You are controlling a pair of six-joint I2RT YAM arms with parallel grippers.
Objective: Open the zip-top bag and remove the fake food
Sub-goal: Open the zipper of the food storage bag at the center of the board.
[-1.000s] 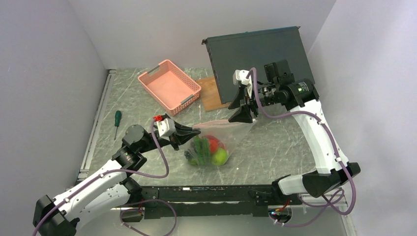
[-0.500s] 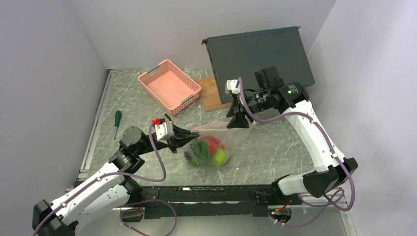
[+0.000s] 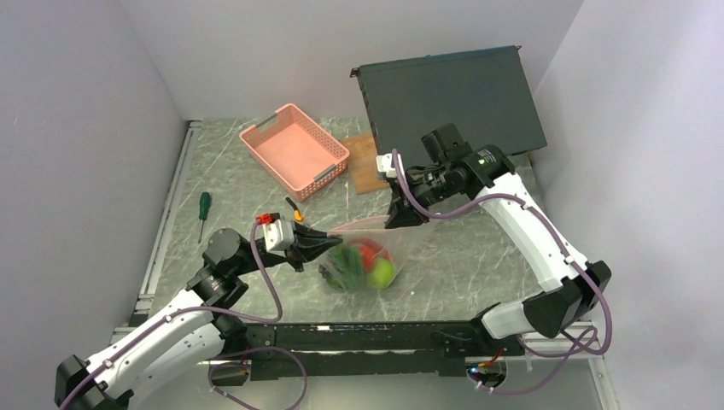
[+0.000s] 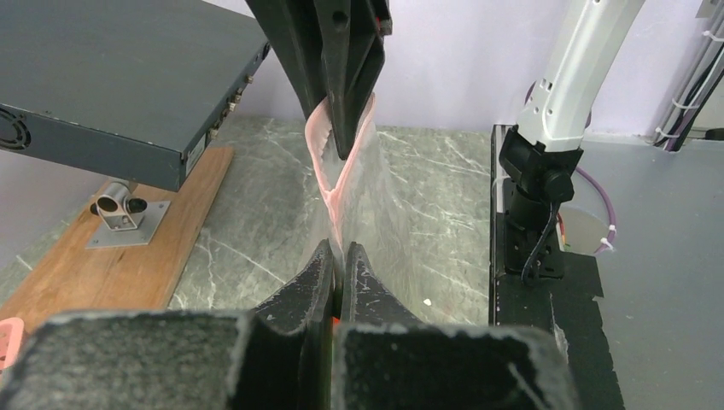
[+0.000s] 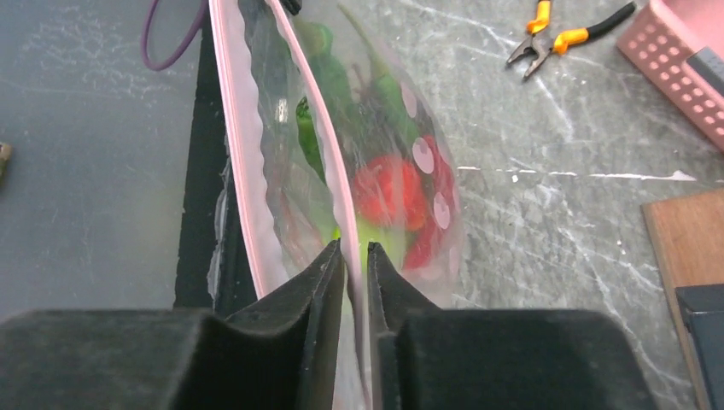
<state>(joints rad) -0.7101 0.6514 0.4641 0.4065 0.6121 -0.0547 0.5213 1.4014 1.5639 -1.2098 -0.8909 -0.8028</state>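
The clear zip-top bag [image 3: 365, 239] hangs between my two grippers just above the table, with its pink zip strip [image 4: 329, 166] on top. The fake food [image 3: 365, 260] sits in its bottom: a red piece [image 5: 388, 190], a green apple and green peppers [image 5: 309, 137]. My left gripper [image 3: 333, 242] is shut on the strip's left end [image 4: 340, 253]. My right gripper [image 3: 399, 219] is shut on one lip of the strip [image 5: 355, 248]. In the right wrist view the two pink lips [image 5: 243, 128] stand apart, so the mouth is partly open.
A pink basket [image 3: 294, 152] stands at the back left, with a wooden board [image 3: 365, 164] and a tilted black box [image 3: 452, 90] to its right. A green-handled screwdriver [image 3: 202, 207] lies at the left. Orange-handled pliers [image 5: 555, 34] lie near the basket.
My right gripper has moved left and down toward the left gripper and closed on the strip. My left gripper has shifted slightly.
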